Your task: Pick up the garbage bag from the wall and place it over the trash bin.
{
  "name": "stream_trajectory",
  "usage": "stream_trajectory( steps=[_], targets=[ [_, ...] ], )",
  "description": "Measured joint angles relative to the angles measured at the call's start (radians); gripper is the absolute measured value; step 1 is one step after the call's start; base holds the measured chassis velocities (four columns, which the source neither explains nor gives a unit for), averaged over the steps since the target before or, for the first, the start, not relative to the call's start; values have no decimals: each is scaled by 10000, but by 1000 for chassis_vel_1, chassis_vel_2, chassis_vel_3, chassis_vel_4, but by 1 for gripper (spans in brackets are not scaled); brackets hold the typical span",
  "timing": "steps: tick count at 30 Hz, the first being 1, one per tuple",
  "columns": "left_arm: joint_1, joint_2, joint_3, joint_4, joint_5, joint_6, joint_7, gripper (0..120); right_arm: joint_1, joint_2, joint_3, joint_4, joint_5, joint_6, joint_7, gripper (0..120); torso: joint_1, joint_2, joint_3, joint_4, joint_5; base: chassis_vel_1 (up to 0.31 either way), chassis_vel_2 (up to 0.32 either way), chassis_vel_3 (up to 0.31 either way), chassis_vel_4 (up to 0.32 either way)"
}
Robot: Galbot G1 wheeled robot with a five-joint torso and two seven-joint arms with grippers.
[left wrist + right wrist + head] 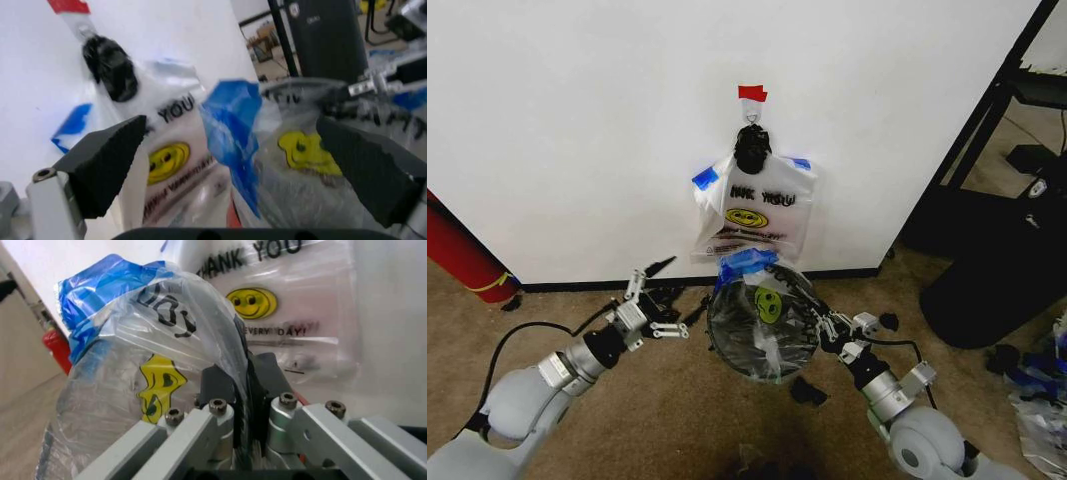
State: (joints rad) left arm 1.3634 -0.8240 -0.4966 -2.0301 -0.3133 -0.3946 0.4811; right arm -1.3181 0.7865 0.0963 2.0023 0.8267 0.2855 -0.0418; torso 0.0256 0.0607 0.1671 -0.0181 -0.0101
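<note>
The garbage bag (pixel 765 312) is draped over the trash bin (pixel 717 345), its yellow smiley face turned up and a blue handle (pixel 745 264) bunched at the wall side. My right gripper (pixel 820 318) is at the bin's right rim, shut on the bag's film (pixel 160 360), which runs between its fingers (pixel 220 385). To the left of the bin, my left gripper (pixel 671 298) is open, and its pads (pixel 110 167) stand apart with the bag (pixel 300 150) ahead of them. On the wall (pixel 577 120) a bundle of like bags (pixel 752 205) hangs from the hook below the red tape (pixel 751 93).
A red cylinder (pixel 462 255) leans at the left by the baseboard. At the right stand a big black bulky thing (pixel 987 290) and a black shelf frame (pixel 1017 90). Loose bags (pixel 1039 400) lie on the carpet at the far right.
</note>
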Motion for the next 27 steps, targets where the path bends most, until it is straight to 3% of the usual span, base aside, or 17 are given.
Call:
stream_trajectory(
  steps=[5, 10, 27],
  targets=[
    [-97, 16, 110, 43, 91, 335, -260, 100, 67, -141, -35, -39, -134, -4, -375, 1, 0, 0, 0, 1, 1, 0, 0, 0, 0],
    [-221, -147, 318, 23, 140, 661, -512, 88, 44, -233, -20, -86, -474, 137, -930, 1, 0, 0, 0, -1, 0, 0, 0, 0, 0],
    [253, -367, 120, -553, 356, 813, -593, 22, -126, -202, 30, 110, -751, 218, -1045, 1, 0, 0, -1, 0, 1, 0, 0, 0, 0]
  ],
)
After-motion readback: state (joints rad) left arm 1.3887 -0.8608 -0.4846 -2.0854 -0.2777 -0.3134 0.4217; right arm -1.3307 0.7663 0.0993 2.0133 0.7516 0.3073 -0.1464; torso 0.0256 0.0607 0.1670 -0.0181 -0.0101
